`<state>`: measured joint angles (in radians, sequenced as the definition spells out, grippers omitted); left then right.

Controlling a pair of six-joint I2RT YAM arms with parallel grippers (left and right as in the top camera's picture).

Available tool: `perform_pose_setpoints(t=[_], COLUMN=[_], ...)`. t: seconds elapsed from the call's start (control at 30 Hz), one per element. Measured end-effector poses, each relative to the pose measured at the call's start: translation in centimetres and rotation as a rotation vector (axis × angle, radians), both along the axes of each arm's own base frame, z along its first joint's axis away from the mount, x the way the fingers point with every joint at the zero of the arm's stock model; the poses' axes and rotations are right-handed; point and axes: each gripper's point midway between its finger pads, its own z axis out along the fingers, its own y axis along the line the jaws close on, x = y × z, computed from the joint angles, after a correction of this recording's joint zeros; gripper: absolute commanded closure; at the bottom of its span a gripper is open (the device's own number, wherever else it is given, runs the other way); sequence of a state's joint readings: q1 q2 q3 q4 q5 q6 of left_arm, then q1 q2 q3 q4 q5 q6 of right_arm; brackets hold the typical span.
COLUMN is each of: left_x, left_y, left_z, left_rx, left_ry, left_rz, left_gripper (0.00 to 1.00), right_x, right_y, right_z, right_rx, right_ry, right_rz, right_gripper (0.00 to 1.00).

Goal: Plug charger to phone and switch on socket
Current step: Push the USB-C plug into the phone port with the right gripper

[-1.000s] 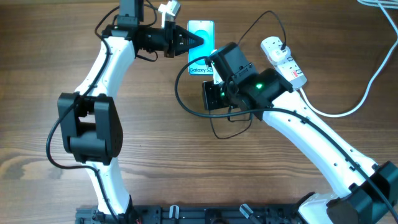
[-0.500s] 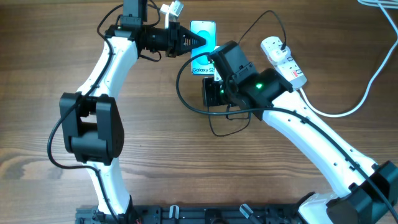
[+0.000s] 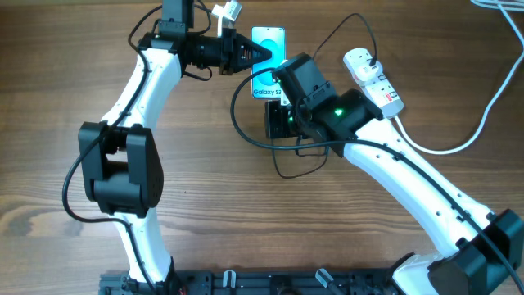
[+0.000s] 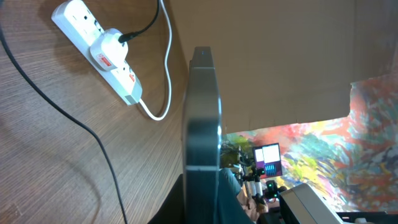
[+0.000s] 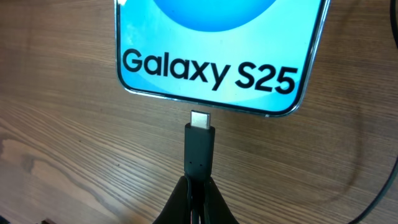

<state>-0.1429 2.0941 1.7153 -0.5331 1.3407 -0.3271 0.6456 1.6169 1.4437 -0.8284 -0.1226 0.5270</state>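
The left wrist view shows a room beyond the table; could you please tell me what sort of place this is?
Probably an indoor robotics lab or workshop: a wooden table carrying a power strip and, beyond its edge, a lit monitor among equipment before a colourful patterned wall.

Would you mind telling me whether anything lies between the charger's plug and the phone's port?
Nothing visible: only a short gap of bare table separates the charger plug's metal end from the phone's bottom edge.
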Motion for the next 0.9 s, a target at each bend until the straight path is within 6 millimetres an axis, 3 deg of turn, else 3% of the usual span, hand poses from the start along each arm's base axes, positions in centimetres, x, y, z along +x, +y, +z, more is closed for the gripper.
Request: perform_pose_setpoints(t=[0.9], left_x=[-0.12], left_y=[-0.03], left_z=[0.15], left_rx=[-0.009], left_ry=[0.001], left_rz=[-0.007], left_gripper=[0.96], right_x=[0.28], right_y=[0.16], right_z=[0.15], right_rx=[-0.007], right_ry=[-0.026], right_rz=[0.011], right_gripper=[0.95])
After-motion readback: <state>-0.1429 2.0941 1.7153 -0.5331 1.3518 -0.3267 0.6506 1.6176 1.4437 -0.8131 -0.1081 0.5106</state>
